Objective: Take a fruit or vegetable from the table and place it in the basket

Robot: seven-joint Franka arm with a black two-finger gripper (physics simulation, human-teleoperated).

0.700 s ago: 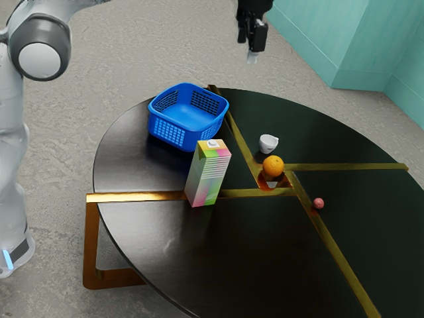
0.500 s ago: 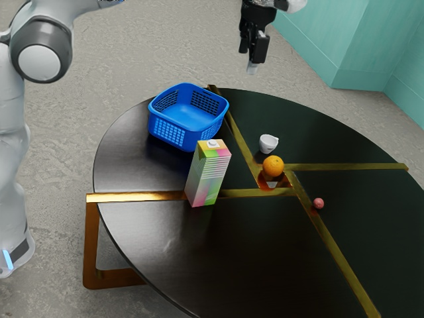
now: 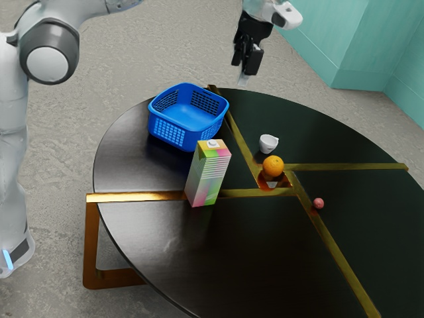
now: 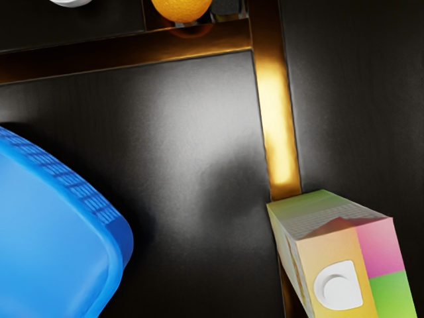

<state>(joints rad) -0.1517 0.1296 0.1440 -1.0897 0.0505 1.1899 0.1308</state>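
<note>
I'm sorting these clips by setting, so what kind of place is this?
Possibly a living room or lounge, though simulated: a round dark table with gold inlay strips, plain teal walls and a grey textured floor.

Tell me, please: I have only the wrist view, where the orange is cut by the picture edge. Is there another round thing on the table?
Observer: Yes, a small reddish ball lies close to a gold-coloured strip.
Operator: Thank you. And does the pincer touch anything now?
Observer: No, in the exterior view the pincer hangs in the air, touching nothing.
</note>
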